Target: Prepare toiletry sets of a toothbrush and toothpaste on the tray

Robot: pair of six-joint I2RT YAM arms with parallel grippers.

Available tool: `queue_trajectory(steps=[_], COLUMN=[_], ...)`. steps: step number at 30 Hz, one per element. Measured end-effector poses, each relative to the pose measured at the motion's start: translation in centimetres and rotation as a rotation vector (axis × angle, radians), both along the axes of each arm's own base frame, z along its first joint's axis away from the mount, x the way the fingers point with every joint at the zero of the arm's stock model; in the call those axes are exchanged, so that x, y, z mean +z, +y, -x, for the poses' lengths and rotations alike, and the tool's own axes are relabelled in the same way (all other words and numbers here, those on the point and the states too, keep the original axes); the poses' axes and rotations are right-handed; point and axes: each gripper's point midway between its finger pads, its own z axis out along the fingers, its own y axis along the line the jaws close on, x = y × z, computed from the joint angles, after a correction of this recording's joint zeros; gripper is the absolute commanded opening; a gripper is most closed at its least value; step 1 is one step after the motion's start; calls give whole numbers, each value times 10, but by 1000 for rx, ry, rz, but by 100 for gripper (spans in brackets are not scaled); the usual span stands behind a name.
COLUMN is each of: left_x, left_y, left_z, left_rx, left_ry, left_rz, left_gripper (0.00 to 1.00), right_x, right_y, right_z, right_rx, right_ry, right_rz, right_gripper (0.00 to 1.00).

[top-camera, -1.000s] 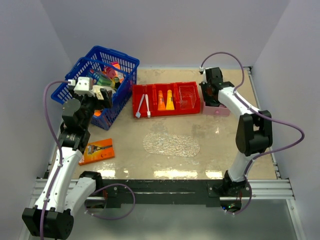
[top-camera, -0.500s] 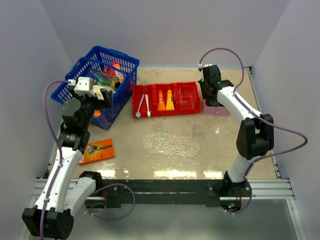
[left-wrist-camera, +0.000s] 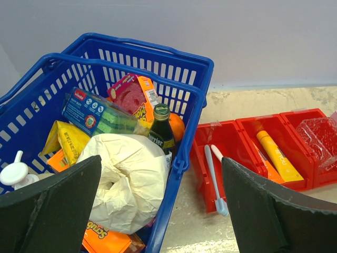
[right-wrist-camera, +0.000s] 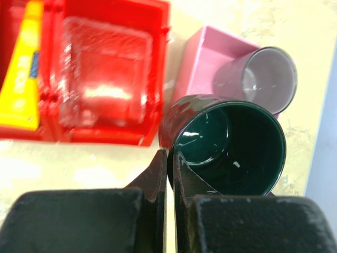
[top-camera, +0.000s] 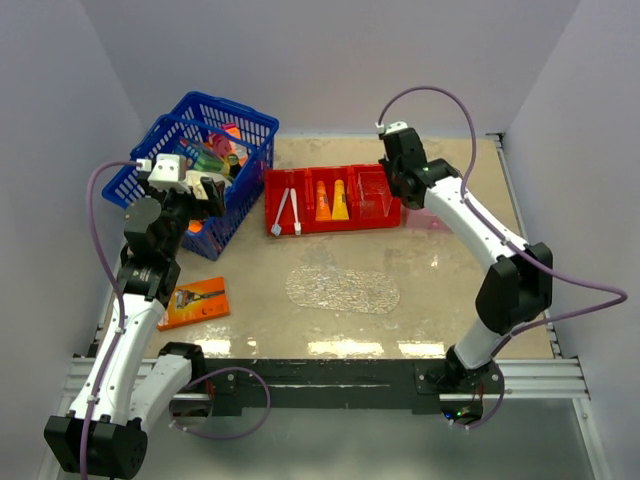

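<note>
Your right gripper (right-wrist-camera: 169, 158) is pinched nearly closed on the rim of a dark green cup (right-wrist-camera: 231, 139), one finger (right-wrist-camera: 156, 176) outside the wall and the other inside, so the thin wall is all that parts them. The cup stands open side up, above the gap between the red bin (right-wrist-camera: 108, 138) and the pink box (right-wrist-camera: 202, 58); you cannot tell from the wrist view whether it rests on the table or hangs above it. A grey cup (right-wrist-camera: 269, 76) stands in the pink box just beyond. Your left gripper (left-wrist-camera: 160, 174) is spread wide and holds nothing, poised over the blue basket (left-wrist-camera: 187, 113), which is full of packaged goods. The tray (top-camera: 343, 288) lies flat on the table, near the middle and just in front of the red bin, with nothing on it. Both toothbrushes (top-camera: 285, 212) lie in the bin's left compartment, and the orange tube (top-camera: 323, 200) and the yellow-orange tube (top-camera: 341, 200) lie side by side in the middle one. The right compartment holds a clear bumpy insert (right-wrist-camera: 102, 79). The orange razor pack (top-camera: 195, 300) lies flat on the table, near your left arm.
</note>
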Motion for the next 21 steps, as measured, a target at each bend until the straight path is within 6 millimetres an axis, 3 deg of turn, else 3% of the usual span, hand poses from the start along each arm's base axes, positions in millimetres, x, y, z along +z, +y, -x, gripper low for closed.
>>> queue_trajectory(steps=[6,11,17,21], left_x=[0,0,-1,-2], left_y=[0,0,0,0], left_z=[0,0,0,-1], left_rx=[0,1,0,0], left_ry=[0,0,3,7], left_rz=[0,0,0,0], left_gripper=[100,100,100,100], right_x=[12,19,10,1], right_y=[29,51,76,99], right_z=[31,73,127,152], right_rx=[48,107,179,210], right_ry=[7,14,82,117], right_rz=[-6,-47,-127,-193], right_gripper=[0,0,0,0])
